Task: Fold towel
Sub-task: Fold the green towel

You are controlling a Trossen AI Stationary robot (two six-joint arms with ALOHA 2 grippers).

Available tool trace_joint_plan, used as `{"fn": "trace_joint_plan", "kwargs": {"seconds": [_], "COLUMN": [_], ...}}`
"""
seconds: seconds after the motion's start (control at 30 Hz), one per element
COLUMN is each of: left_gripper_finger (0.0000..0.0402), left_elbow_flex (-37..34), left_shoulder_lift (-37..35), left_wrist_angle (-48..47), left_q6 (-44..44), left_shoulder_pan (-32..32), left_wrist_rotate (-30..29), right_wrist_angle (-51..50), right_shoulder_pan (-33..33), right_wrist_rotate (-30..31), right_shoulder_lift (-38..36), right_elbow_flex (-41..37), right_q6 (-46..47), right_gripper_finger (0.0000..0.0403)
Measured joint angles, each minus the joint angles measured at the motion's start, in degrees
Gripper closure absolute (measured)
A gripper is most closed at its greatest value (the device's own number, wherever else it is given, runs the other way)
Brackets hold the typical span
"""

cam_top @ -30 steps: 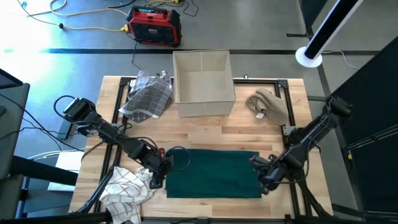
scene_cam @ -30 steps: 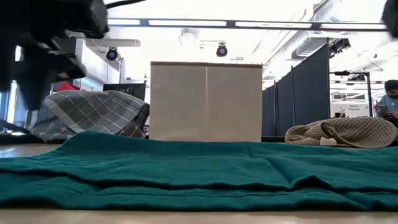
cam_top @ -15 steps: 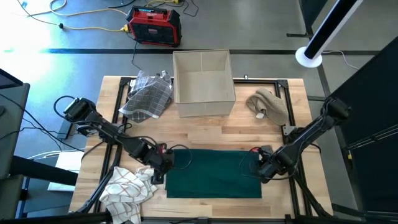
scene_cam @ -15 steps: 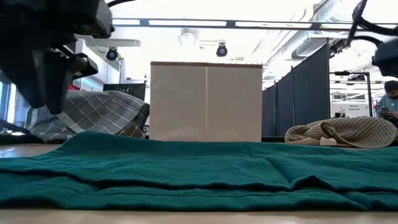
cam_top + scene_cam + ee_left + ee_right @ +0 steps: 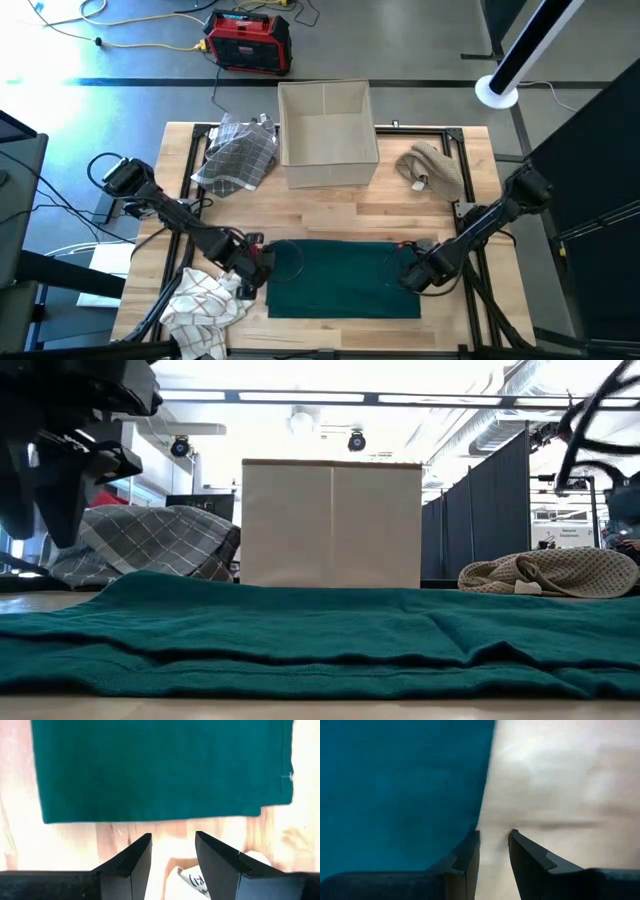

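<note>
- The green towel (image 5: 343, 278) lies folded flat at the table's (image 5: 330, 215) near edge, between both arms.
- The left gripper (image 5: 252, 270) sits at the towel's left edge, fingers (image 5: 134, 861) parted and empty.
- The right gripper (image 5: 414, 272) sits at the right edge, jaws a little apart, one finger seemingly touching the cloth.
- A white checked cloth (image 5: 205, 303) lies just left of the towel.
- Farther back stand a box (image 5: 325, 133), a grey plaid cloth (image 5: 240, 152) and a tan cloth (image 5: 433, 170).
</note>
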Motion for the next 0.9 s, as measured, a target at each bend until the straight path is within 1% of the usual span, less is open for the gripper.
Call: {"fn": "trace_joint_plan", "kwargs": {"seconds": [0.07, 0.1, 0.2, 0.33, 0.47, 0.53, 0.63, 0.7, 0.77, 0.83, 0.9], "left_gripper_finger": [0.0257, 0.0257, 0.0257, 0.0257, 0.0257, 0.0257, 0.0257, 0.0257, 0.0257, 0.0257, 0.0257], "left_elbow_flex": [0.0, 0.0, 0.0, 0.0, 0.0, 0.0, 0.0, 0.0, -0.7, -3.0, -6.7], "left_shoulder_lift": [0.0, 0.0, 0.0, 0.0, 0.0, 0.0, 0.0, 0.0, 0.0, 0.0, 0.0], "left_wrist_angle": [-0.2, -0.2, -0.2, -0.2, -0.3, -0.3, -0.3, -0.3, 1.0, 4.9, 10.4], "left_q6": [-0.4, -0.7, -1.4, -1.2, -0.5, -0.5, -0.5, -1.0, -1.1, -1.4, -1.9], "left_shoulder_pan": [-0.4, -0.7, -0.9, -0.9, -0.9, -0.9, -0.9, -0.9, -0.9, -0.9, -0.8], "left_wrist_rotate": [0.1, 0.1, 0.0, -0.2, -0.3, -0.2, -0.2, -0.2, -1.0, -1.6, -1.6], "right_wrist_angle": [-3.0, -4.1, -3.4, -2.7, 2.2, 4.5, 4.3, 3.1, 2.7, 2.6, 2.6], "right_shoulder_pan": [0.4, 0.6, 0.7, -0.2, -0.6, -0.6, 0.0, 0.5, 0.6, 0.5, 0.6], "right_wrist_rotate": [1.1, 2.7, 6.1, 6.5, 6.5, 6.5, 6.1, 5.8, 5.1, 4.5, 4.3], "right_shoulder_lift": [-0.4, -0.4, -0.4, 0.8, 1.9, 2.0, 2.1, 2.0, 2.0, 2.0, 2.0], "right_elbow_flex": [2.2, 3.1, 4.4, 3.4, 0.2, -1.1, -1.9, -2.0, -2.1, -2.1, -2.1], "right_q6": [1.0, 1.1, 1.0, 0.0, -0.4, -0.1, 0.8, 1.0, 0.4, -1.1, -2.0], "right_gripper_finger": [0.0313, 0.0313, 0.0309, 0.0287, 0.0264, 0.0258, 0.0258, 0.0267, 0.0286, 0.0319, 0.0366]}}
